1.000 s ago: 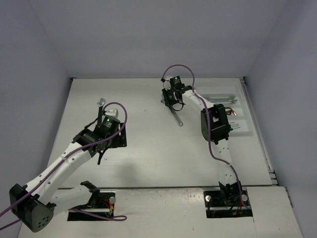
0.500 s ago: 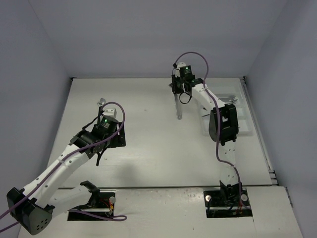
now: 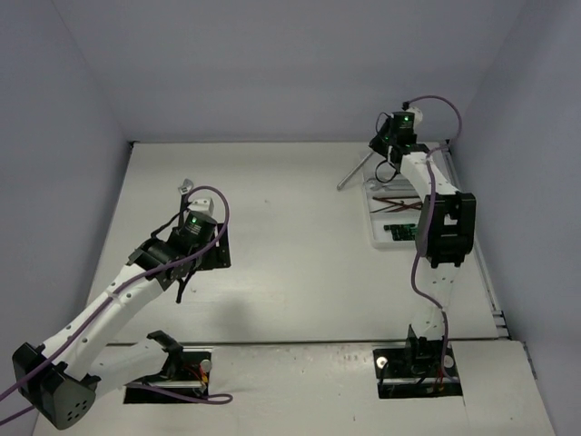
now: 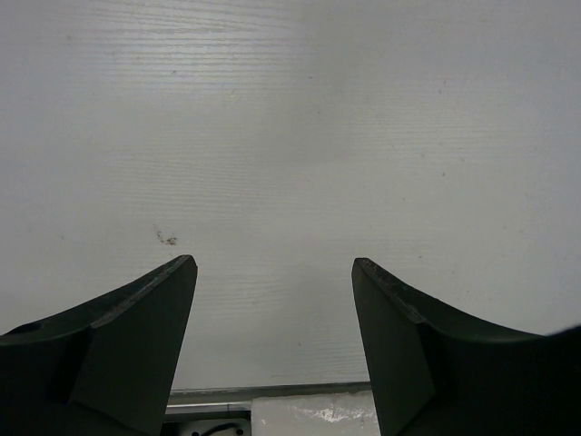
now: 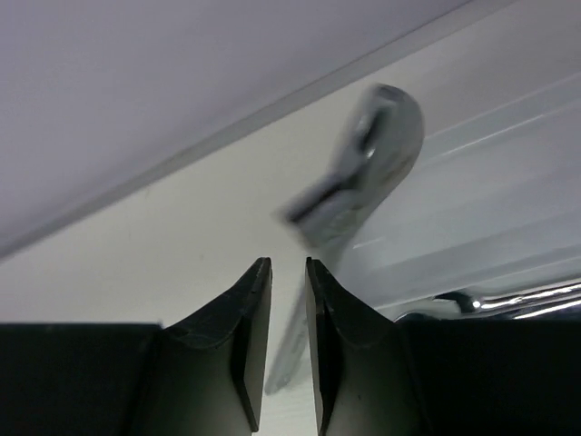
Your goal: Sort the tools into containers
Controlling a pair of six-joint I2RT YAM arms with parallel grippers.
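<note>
Looking down from the top camera, the right end effector (image 3: 381, 150) is way out at the far right of the surface (image 3: 272, 254), near the back wall, and it's clamped on a silver wrench (image 3: 354, 173). The wrench pokes out to the left from the fingers, past the far-left corner of the white tray (image 3: 375, 222). Can't tell if its free end touches the surface or just hangs over it.

The right wrist cam backs that up: the fingers (image 5: 250, 345) are nearly together with the wrench shaft pinched between them. The adjustable-style head (image 5: 381, 145) sticks out beyond the tips, pretty blurry, with the tray's white ridges behind it.

In the tray, some red-handled pliers lie in one compartment, and black-and-green screwdrivers (image 3: 399, 230) sit in the one nearest the arm bases. The arm hides most of the rest.

The left end effector (image 3: 188, 193) is over on the left side, well apart from the tray. Its jaws are spread wide with nothing between them, just bare surface underneath in the wrist view.
</note>
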